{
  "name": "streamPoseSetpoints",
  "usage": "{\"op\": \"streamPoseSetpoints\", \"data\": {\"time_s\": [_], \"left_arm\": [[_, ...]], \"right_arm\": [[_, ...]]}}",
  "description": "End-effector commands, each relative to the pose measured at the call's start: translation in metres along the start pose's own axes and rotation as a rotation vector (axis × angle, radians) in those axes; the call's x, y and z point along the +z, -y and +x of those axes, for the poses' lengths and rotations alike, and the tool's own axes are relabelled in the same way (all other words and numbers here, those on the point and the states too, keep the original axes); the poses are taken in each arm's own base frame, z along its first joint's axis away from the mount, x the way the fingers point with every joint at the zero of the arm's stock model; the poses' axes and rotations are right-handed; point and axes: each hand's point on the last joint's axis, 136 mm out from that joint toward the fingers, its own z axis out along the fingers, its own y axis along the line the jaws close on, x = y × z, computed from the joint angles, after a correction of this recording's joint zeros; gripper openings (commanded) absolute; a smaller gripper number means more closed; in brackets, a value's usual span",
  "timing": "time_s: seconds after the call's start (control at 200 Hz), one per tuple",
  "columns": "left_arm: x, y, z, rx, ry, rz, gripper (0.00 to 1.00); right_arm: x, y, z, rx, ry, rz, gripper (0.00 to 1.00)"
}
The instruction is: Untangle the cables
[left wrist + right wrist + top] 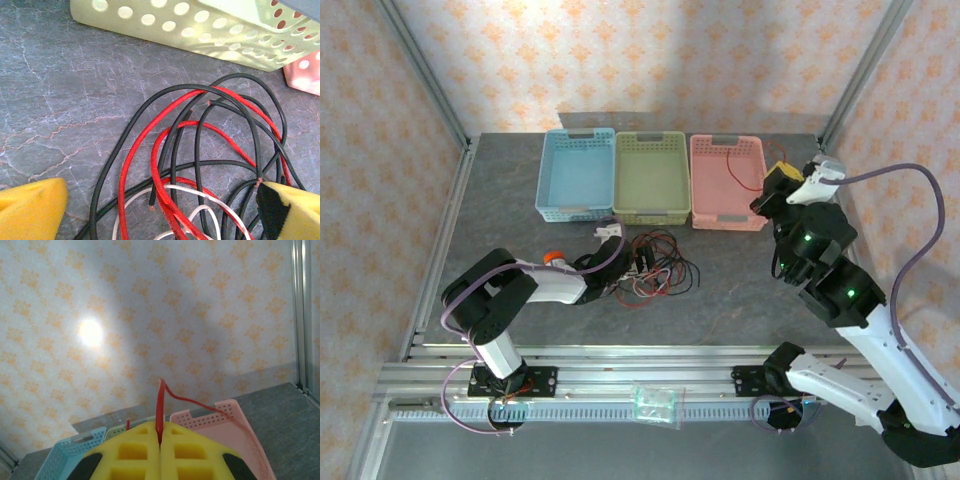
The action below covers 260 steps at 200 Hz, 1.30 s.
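The cables (pixel 658 266) lie in a tangled heap of black, red and whitish loops on the grey table in front of the green basket. My left gripper (pixel 618 262) hangs over the heap's left side, open. In the left wrist view its yellow fingers (pixel 30 210) stand wide apart around a black cable (pixel 170 90), a red cable (pixel 145 132) and a white cable (pixel 175 186); the left gripper (pixel 160 215) touches none of them. My right gripper (pixel 776 186) is raised beside the pink basket, shut on a thin red cable (pixel 161 405) that hangs in the air over that basket; the right gripper (pixel 160 440) has its fingers pressed together.
Three baskets stand in a row at the back: blue (pixel 575 212), green (pixel 650 217) and pink (pixel 728 224). The green basket's wall (pixel 200 30) is close ahead of the left gripper. A small clear bag (pixel 655 403) lies on the front rail.
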Motion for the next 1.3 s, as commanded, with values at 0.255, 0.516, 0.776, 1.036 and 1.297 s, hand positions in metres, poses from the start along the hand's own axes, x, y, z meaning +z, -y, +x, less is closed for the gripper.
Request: {"op": "streamPoseSetpoints", "data": {"time_s": [0.255,0.516,0.776,1.036,1.297], "left_arm": [[-0.037,0.019,-0.017,0.023,0.004,0.071,0.99],[-0.090,0.045,-0.077,0.060,0.153,0.104,0.99],[-0.124,0.101,-0.125,0.094,0.236,0.274,0.99],[-0.096,0.142,-0.143,0.103,0.204,0.321,0.99],[-0.055,0.164,-0.163,0.128,0.196,0.253,0.99]], "right_arm": [[0.017,-0.021,-0.015,-0.015,-0.015,-0.003,0.00],[0.050,-0.026,0.005,-0.065,-0.071,0.075,0.00],[0.093,-0.049,0.005,-0.028,-0.104,0.013,0.00],[0.129,-0.048,-0.002,-0.029,-0.106,0.002,0.00],[0.170,-0.038,0.007,-0.052,-0.117,0.000,0.00]]}}
